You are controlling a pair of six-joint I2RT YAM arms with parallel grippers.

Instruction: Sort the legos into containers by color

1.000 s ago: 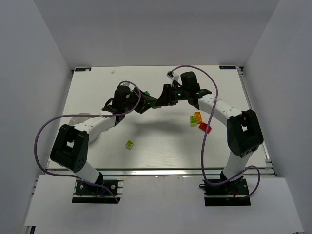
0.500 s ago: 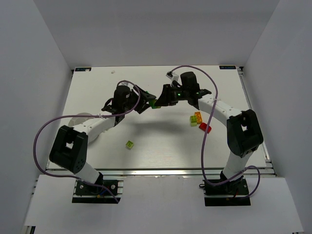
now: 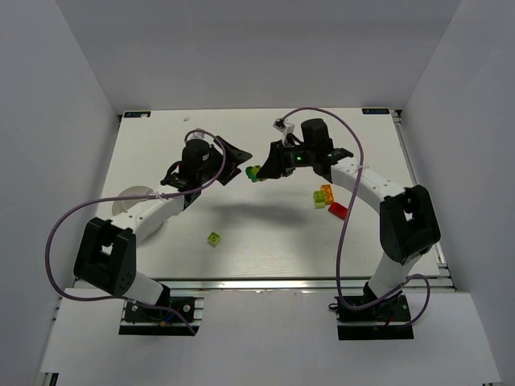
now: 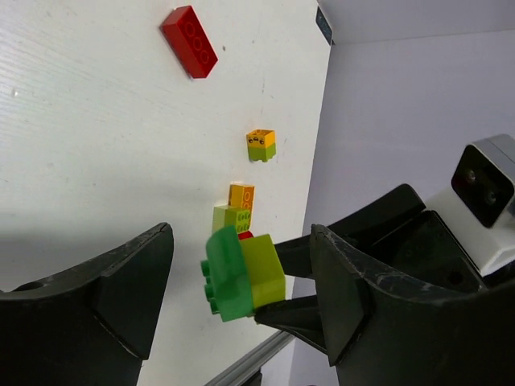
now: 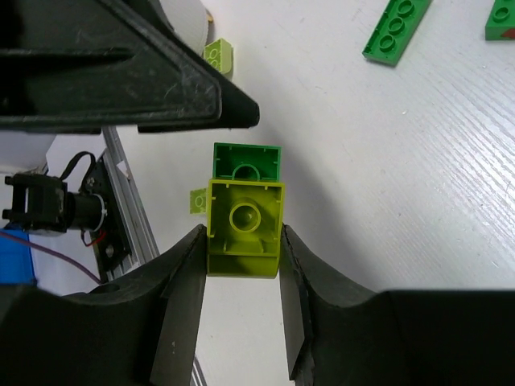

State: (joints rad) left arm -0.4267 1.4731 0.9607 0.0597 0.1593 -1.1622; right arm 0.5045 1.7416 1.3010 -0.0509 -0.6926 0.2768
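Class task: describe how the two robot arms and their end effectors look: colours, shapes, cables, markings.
The left arm and right arm have white links between bulky black joints, each trailing a purple cable. The left end effector and right end effector are black, with broad scuffed wedge fingers. A green light glows on the right wrist.

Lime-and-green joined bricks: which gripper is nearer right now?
Right. The right gripper is shut on the joined bricks, pinching the lime one; the left gripper is open beside them, not touching.
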